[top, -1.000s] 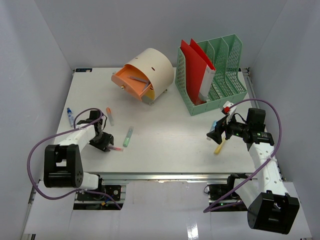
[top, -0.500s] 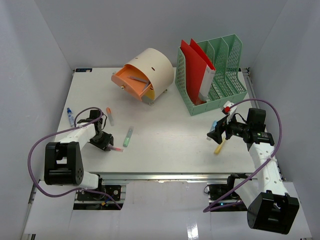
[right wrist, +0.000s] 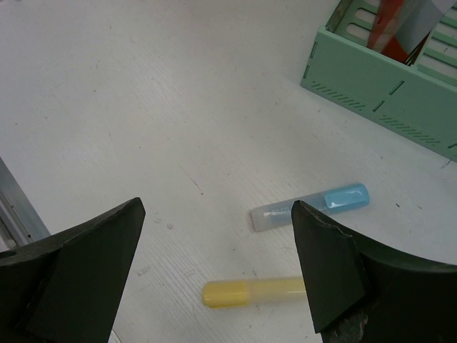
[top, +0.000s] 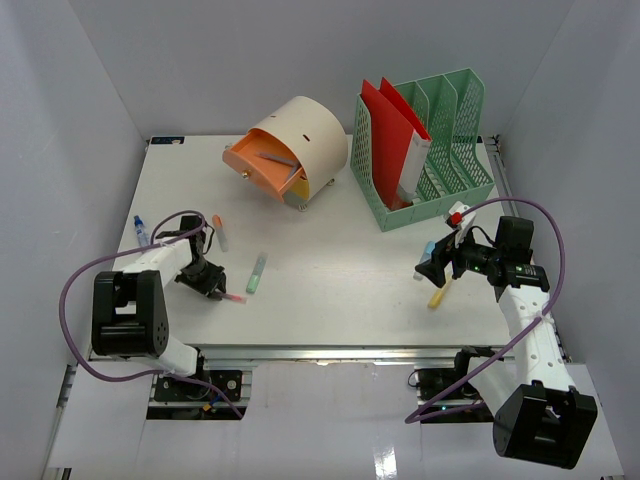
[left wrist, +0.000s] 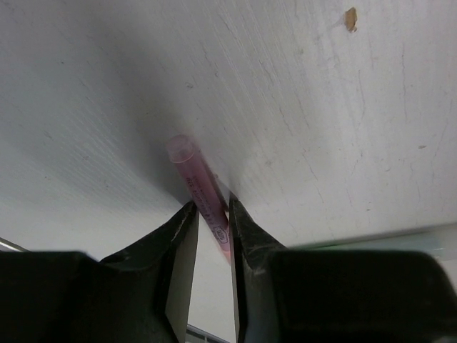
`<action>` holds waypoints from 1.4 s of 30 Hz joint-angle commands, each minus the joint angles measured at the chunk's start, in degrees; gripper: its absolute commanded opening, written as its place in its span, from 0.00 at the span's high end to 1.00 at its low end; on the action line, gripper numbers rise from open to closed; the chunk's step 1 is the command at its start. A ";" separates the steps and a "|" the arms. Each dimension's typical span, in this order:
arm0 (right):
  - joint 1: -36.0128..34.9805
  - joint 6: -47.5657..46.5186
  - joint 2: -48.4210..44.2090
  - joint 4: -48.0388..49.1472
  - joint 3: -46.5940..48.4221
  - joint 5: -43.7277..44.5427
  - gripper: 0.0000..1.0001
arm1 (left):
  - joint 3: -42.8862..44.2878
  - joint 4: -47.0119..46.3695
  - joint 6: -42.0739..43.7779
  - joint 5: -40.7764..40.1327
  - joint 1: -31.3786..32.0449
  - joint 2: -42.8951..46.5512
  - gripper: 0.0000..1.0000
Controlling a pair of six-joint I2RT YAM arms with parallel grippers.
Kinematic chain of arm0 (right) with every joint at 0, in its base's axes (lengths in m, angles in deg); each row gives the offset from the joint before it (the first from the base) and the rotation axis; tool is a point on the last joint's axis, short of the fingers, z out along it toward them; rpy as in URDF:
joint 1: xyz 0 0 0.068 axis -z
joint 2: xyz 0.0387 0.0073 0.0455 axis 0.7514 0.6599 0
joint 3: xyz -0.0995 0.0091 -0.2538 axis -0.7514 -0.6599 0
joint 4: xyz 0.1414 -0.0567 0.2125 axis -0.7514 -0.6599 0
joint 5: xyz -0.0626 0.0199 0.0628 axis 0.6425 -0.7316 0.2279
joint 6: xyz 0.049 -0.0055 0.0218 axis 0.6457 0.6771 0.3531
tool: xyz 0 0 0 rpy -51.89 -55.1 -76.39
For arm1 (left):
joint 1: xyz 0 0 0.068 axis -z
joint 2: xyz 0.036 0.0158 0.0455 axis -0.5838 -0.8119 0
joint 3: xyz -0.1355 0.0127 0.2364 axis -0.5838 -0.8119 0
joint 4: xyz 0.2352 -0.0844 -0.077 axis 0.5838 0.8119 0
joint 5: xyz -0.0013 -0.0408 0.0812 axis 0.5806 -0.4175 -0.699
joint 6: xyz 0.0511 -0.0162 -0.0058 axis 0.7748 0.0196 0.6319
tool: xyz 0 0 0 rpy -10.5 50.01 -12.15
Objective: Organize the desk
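Note:
On the white desk (top: 340,250), a pink highlighter (top: 233,298) lies near the front left. My left gripper (top: 207,279) is down on it. In the left wrist view both jaws press the sides of the pink highlighter (left wrist: 199,183), which lies flat on the desk and sticks out beyond the left gripper (left wrist: 212,207). At the right, my right gripper (top: 432,268) hangs wide open with nothing in it. In the right wrist view the right gripper (right wrist: 218,207) is above a yellow highlighter (right wrist: 250,291) and a blue highlighter (right wrist: 314,207).
A green highlighter (top: 256,272), an orange one (top: 218,231) and a blue marker (top: 140,232) lie near the left arm. A round cream organizer (top: 300,145) with an open orange drawer stands at the back. A green file rack (top: 440,160) holds red folders (top: 385,130).
My left gripper's jaws have narrowed onto the pink highlighter, and the left arm's elbow has swung slightly. The right arm has stayed still.

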 commanded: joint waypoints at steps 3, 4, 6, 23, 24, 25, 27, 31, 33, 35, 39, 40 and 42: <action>0.90 0.05 -1.06 1.80 -0.70 -1.41 0.10 | -3.99 -7.07 2.27 -2.11 0.01 -3.30 0.69; 0.93 0.08 -0.97 1.77 -0.70 -1.50 0.10 | -3.61 -6.95 3.33 -2.17 0.01 -2.62 0.70; 0.95 0.10 -0.99 1.75 -0.70 -1.66 0.10 | -3.08 -6.94 5.03 -1.77 0.01 -1.07 0.72; 1.58 0.01 -0.22 1.81 -0.88 -2.16 0.10 | -3.06 -14.24 13.97 14.77 0.04 29.27 0.97; 1.64 0.01 -0.13 1.84 -0.88 -2.02 0.10 | -3.78 -16.29 12.91 18.83 0.01 32.61 1.00; 1.65 0.01 -0.12 1.92 -0.88 -1.92 0.10 | -4.10 -19.36 11.99 21.67 0.01 34.03 1.00; 1.82 -0.07 0.05 2.10 -0.97 -1.65 0.10 | -2.94 -21.74 10.13 27.31 1.17 35.09 1.00; 1.91 0.10 0.42 2.31 -1.14 -1.33 0.10 | 5.25 -23.77 8.39 28.36 7.79 32.32 1.00; 1.91 0.10 0.70 2.49 -1.14 -1.00 0.10 | 11.38 -23.83 8.00 26.28 12.47 29.60 1.00; 1.99 0.17 0.91 2.54 -1.22 -0.80 0.10 | 19.17 -23.83 7.64 24.91 14.87 26.24 1.00; 2.47 0.39 1.14 2.95 -1.47 -0.65 0.10 | 28.55 -23.50 7.68 22.67 16.09 16.87 1.00; 2.52 0.44 1.19 3.05 -1.56 -0.61 0.10 | 31.59 -23.13 7.68 21.75 16.09 13.96 1.00; 2.62 0.45 1.46 3.16 -1.67 -0.59 0.10 | 36.18 -22.34 7.85 20.13 16.00 9.49 1.00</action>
